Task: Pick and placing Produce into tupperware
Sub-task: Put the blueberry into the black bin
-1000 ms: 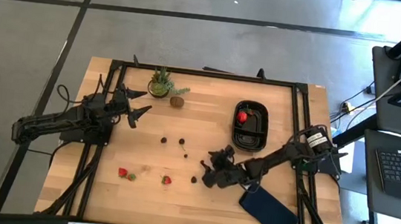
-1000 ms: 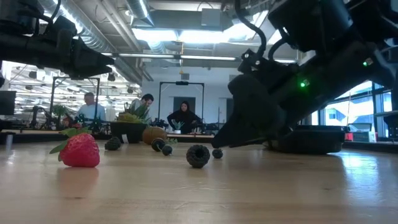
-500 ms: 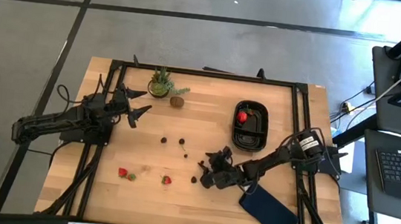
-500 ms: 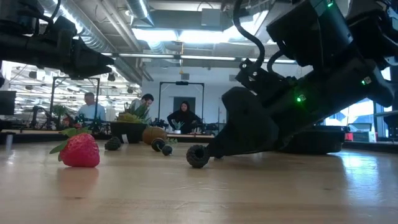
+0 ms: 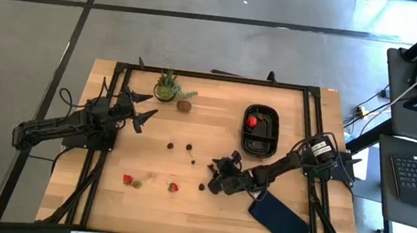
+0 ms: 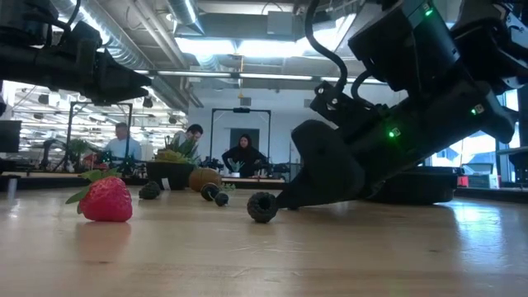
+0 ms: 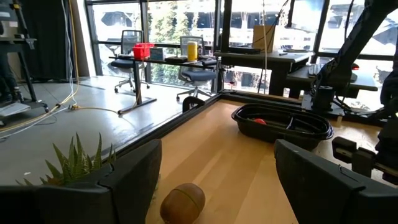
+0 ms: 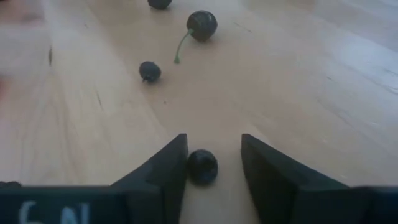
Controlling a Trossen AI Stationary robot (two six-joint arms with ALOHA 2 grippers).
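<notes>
My right gripper [image 5: 214,173] is open and low over the table. In the right wrist view its two fingers stand on either side of a small dark berry [image 8: 202,167], which lies on the wood. Ahead of it lie another small berry [image 8: 149,71] and a stemmed dark cherry [image 8: 203,25]. A blackberry [image 6: 262,206] sits just in front of the fingertips. Two strawberries [image 5: 128,179] [image 5: 173,187] lie toward the near edge. The brown fruit [image 5: 184,105] rests beside the plant. The black tupperware [image 5: 270,132] holds one strawberry [image 5: 252,122]. My left gripper [image 5: 144,110] waits open at the far left. My right gripper has the small dark berry [image 8: 194,169] between its open fingers, which come low and slanting from the table's right. The berry lies on the table close against one finger [image 8: 169,169]. I cannot tell whether it touches that finger; a gap shows on its other side.
A small green potted plant [image 5: 167,87] stands at the far edge. A flat dark-blue rectangle [image 5: 279,221] lies near the right arm at the near right. Bare wood stretches between the berries and the tupperware. People sit in the room beyond the table.
My right gripper has moved a little toward the table's left and sunk lower, so that its fingertips now stand around the small berry, which the low view no longer shows. The fruit has stayed in place.
</notes>
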